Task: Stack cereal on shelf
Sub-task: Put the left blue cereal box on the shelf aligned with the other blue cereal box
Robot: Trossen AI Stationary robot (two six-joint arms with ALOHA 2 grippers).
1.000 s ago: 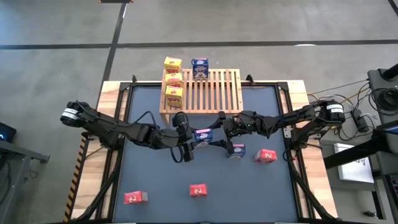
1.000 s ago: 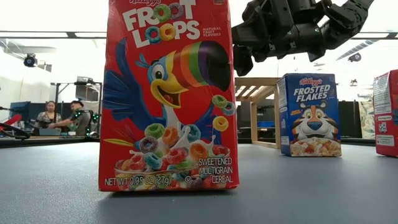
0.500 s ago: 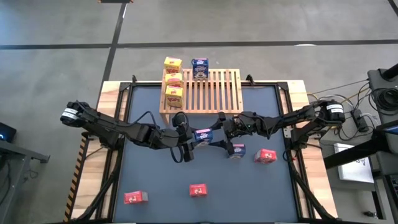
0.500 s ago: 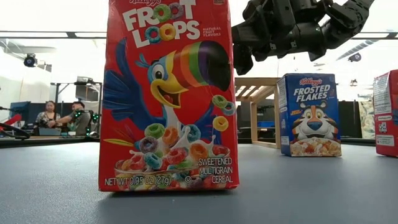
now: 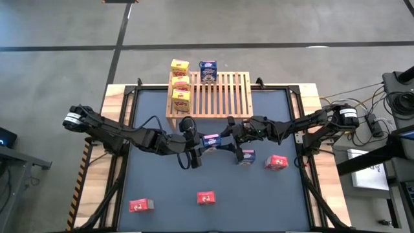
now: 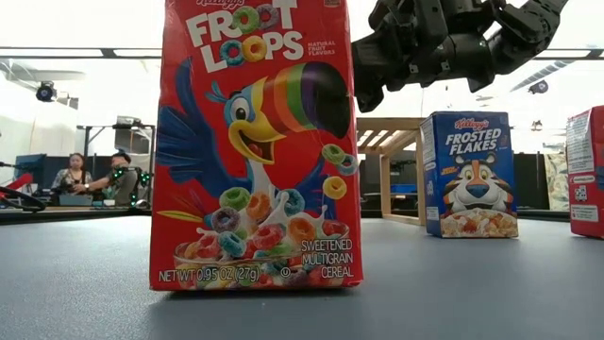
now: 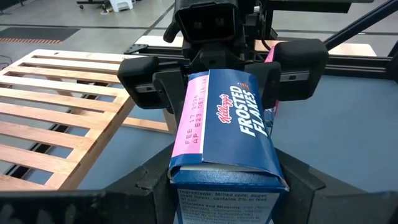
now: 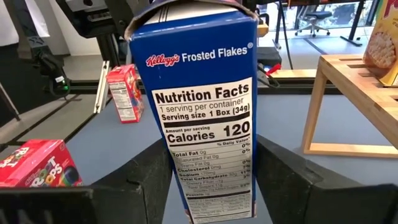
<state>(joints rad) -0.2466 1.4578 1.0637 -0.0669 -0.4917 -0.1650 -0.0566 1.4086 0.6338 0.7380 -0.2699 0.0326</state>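
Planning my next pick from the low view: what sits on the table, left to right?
Large red Froot Loops cereal box → light wooden shelf behind → blue Frosted Flakes cereal box → edge of another red box.

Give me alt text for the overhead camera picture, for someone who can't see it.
Seen from above, the left gripper and right gripper meet mid-table around one blue cereal box, just in front of the wooden shelf. The shelf holds three yellow boxes and one blue box. Another blue box and three red boxes remain on the dark table.
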